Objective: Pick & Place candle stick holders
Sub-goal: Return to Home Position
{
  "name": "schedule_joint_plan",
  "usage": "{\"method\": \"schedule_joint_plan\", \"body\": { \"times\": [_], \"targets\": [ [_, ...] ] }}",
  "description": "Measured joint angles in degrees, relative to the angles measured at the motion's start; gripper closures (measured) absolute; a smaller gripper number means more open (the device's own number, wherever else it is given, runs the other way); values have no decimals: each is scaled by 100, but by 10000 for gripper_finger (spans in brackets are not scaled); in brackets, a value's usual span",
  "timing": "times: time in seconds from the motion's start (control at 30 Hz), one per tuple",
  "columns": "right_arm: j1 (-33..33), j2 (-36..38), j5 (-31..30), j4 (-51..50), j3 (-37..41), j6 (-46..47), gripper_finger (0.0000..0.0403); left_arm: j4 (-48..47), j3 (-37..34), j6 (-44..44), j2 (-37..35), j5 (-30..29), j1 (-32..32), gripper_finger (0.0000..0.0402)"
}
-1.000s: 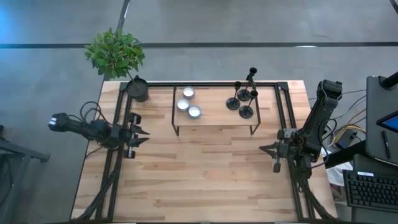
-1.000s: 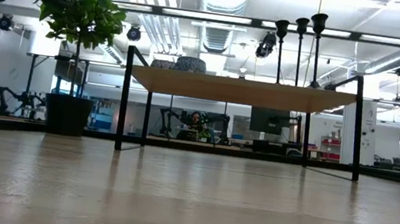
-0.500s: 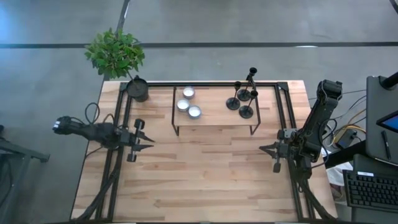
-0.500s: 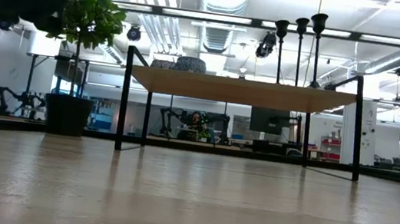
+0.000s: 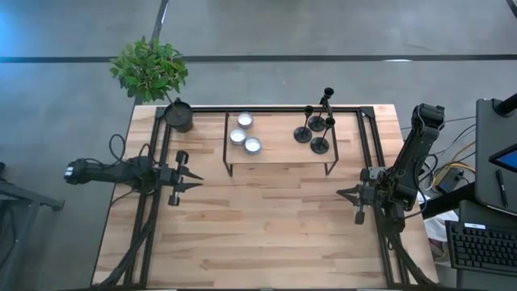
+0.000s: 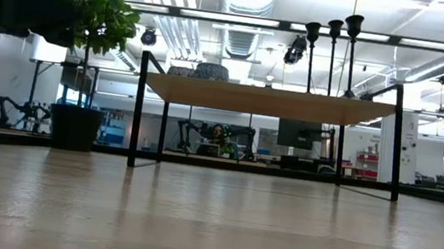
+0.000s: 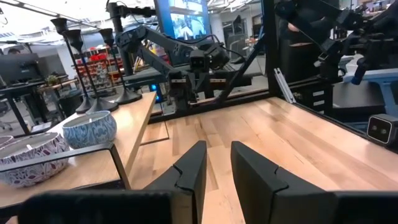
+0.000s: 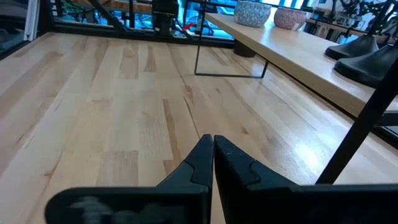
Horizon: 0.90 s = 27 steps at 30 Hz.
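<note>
Three black candle stick holders (image 5: 316,129) stand on their disc bases on the right end of a small raised wooden shelf (image 5: 283,153); they also show in the low view (image 6: 331,57) and the left wrist view (image 7: 87,68). My left gripper (image 5: 194,185) hovers over the table's left side, fingers slightly apart (image 7: 216,163), empty, pointing toward the right edge. My right gripper (image 5: 342,193) waits at the table's right side, shut (image 8: 212,148) and empty.
Three candles in patterned bowls sit on the shelf's left half. A dark plant pot (image 5: 178,115) with a green plant (image 5: 149,67) stands at the far left corner. Black frame rails (image 5: 157,162) run along both table sides. Bare wood (image 5: 266,226) lies in front of the shelf.
My left gripper has moved a little toward the table's right edge, out over the wood, and has turned about its own axis.
</note>
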<state>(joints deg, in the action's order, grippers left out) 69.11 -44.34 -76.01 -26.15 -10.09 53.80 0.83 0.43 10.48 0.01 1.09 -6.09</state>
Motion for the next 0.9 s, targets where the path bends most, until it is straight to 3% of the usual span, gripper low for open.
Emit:
{"method": "schedule_joint_plan", "body": {
  "times": [0.6, 0.77, 0.9],
  "targets": [
    [-4, 2, -33, -70, 0, -118, 394, -23, -9, 0, 22, -23, 0, 321],
    [-223, 37, -1003, -680, 28, -1128, 394, -23, -9, 0, 24, -34, 0, 321],
    [-342, 487, -1072, -606, 37, -1566, 394, 6, -9, 0, 38, -30, 0, 321]
  ]
}}
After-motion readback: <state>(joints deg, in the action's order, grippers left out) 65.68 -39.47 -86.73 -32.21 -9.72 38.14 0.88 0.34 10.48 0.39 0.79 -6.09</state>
